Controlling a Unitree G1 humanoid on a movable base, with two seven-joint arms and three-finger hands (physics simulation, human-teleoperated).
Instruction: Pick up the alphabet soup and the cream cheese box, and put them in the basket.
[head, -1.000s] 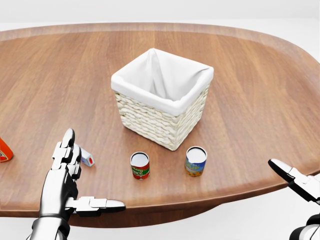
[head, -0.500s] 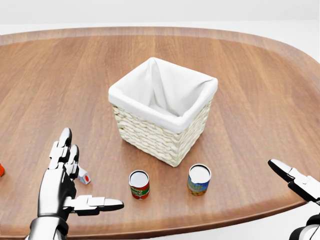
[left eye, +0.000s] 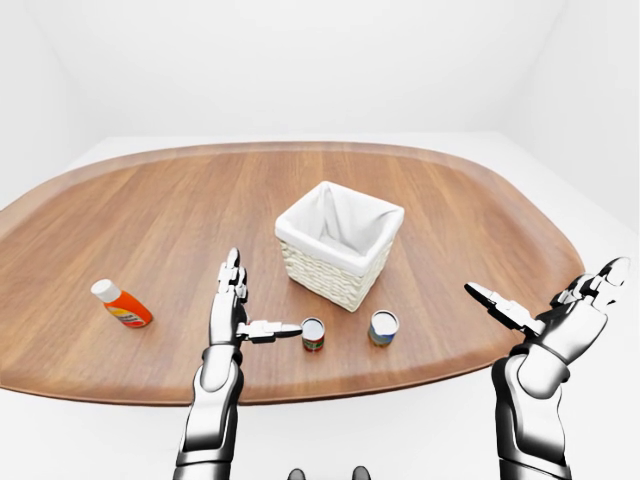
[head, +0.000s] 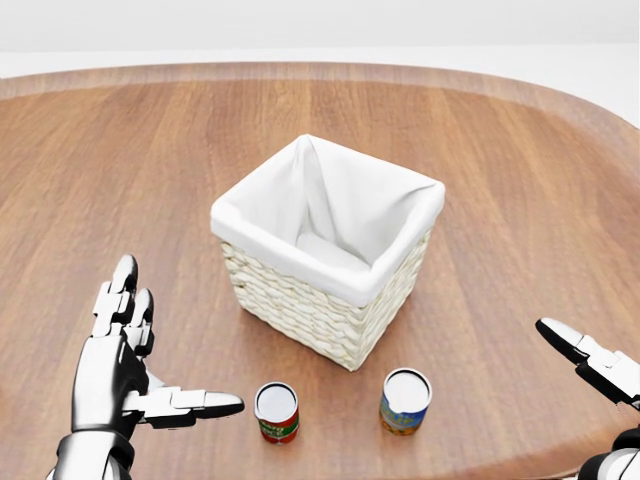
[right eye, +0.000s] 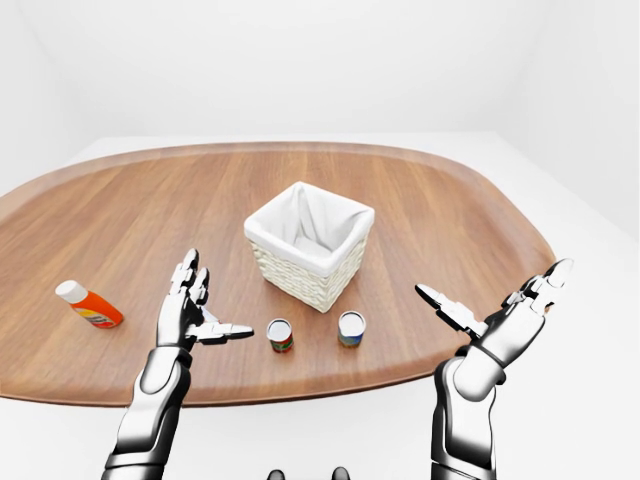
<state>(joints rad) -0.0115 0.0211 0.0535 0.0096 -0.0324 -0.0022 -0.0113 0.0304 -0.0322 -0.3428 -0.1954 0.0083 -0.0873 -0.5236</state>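
The left hand (head: 118, 372) hides the small box behind it; the right hand (head: 592, 366) runs off the head view's edge.

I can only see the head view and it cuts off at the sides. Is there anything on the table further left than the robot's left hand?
Observer: Yes. In the left-eye view an orange bottle with a white cap lies on the table, well to the left of the left hand.
Operator: I can only see one finger of the right hand. Is it holding something?
Observer: No. The right hand is open and empty, with its fingers spread, by the table's lower right edge in that view.
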